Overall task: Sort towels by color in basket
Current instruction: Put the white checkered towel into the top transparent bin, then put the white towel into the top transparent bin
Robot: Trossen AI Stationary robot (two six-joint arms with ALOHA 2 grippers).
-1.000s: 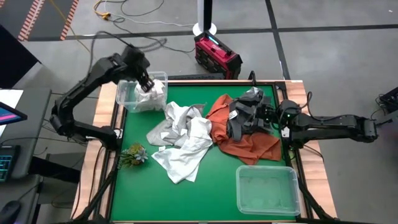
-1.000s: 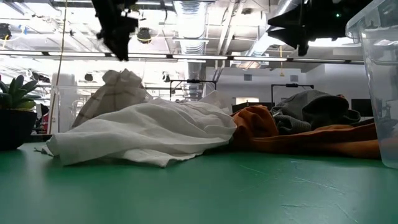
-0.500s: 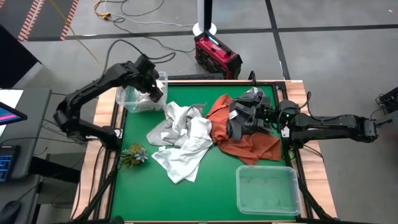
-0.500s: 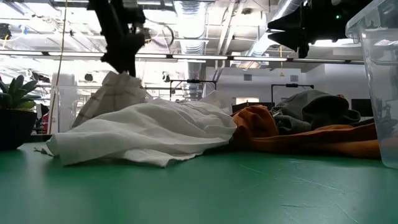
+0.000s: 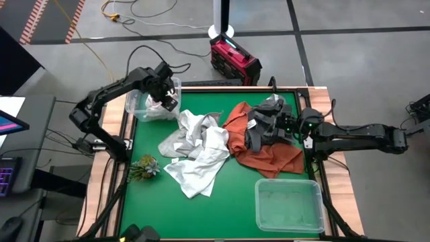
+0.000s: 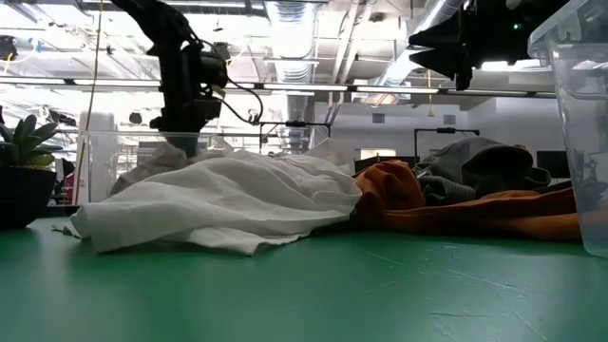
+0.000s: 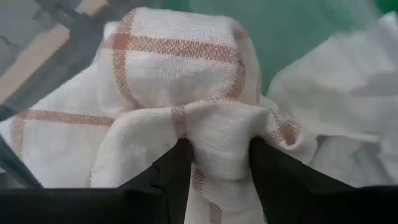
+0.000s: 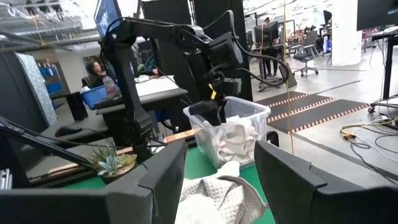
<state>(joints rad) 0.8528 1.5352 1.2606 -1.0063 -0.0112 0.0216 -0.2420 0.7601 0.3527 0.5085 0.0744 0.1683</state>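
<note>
We see L gripper (image 7: pixel 214 163) clamped on checked towel (image 7: pixel 186 93) inside clear bin (image 5: pixel 149 101); second bin (image 5: pixel 289 205) empty; R gripper (image 8: pixel 217 180) apart.

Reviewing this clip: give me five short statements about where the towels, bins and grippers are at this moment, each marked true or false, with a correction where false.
1. The left gripper is down in the clear bin at the table's far left corner, shut on the white checked towel. True.
2. The clear bin near the right arm already holds a towel. False: it shows nothing inside.
3. The right gripper is over the dark grey towel, which lies on the rust orange towel. True.
4. The right gripper is shut on the rust orange towel. False: its fingers are apart and hold nothing.
5. The plant sprig lies inside a bin. False: it lies on the table's left edge, outside both bins.
</note>
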